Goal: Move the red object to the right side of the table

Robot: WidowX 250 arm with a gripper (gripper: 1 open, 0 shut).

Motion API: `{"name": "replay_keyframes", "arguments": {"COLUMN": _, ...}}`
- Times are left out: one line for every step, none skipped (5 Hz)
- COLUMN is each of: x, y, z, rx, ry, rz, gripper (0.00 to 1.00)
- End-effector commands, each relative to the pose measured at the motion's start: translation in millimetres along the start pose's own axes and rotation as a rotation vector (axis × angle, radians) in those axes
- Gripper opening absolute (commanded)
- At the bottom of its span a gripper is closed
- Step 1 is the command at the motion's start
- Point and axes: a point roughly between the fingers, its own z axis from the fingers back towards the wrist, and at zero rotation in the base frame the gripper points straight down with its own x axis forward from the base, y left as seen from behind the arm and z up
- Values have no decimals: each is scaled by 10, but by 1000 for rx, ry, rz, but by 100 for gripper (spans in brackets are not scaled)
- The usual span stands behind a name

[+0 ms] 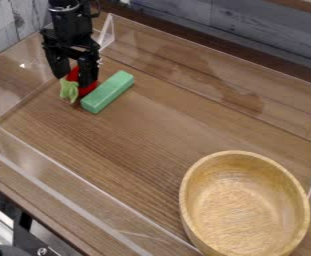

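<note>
The red object (76, 79) is a small strawberry-like toy with a light green leafy cap, lying at the far left of the table (171, 130). My gripper (70, 72) points straight down over it, open, with one black finger on each side of the fruit. The fingers hide part of the red body; the green cap shows below them. Whether the fingertips touch the wood cannot be made out.
A flat green rectangular block (106, 91) lies right beside the red object, on its right. A large wooden bowl (245, 206) sits at the near right corner. Low clear acrylic walls (38, 165) edge the tabletop.
</note>
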Motion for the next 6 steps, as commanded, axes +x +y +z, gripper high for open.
{"name": "replay_keyframes", "arguments": {"x": 121, "y": 34, "z": 153, "rx": 29, "ry": -56, "rz": 7, "gripper": 100}}
{"name": "replay_keyframes", "arguments": {"x": 151, "y": 46, "z": 102, "rx": 28, "ry": -53, "rz": 21, "gripper": 100}}
{"name": "replay_keyframes", "arguments": {"x": 175, "y": 59, "z": 69, "rx": 24, "ry": -53, "rz": 33, "gripper": 100}}
{"name": "replay_keyframes", "arguments": {"x": 185, "y": 64, "z": 64, "rx": 17, "ry": -55, "rz": 44, "gripper": 100}}
{"name": "replay_keyframes", "arguments": {"x": 191, "y": 66, "z": 83, "rx": 9, "ry": -61, "rz": 55, "gripper": 100}}
{"name": "replay_keyframes", "arguments": {"x": 200, "y": 80, "z": 98, "rx": 2, "ry": -69, "rz": 66, "gripper": 100}}
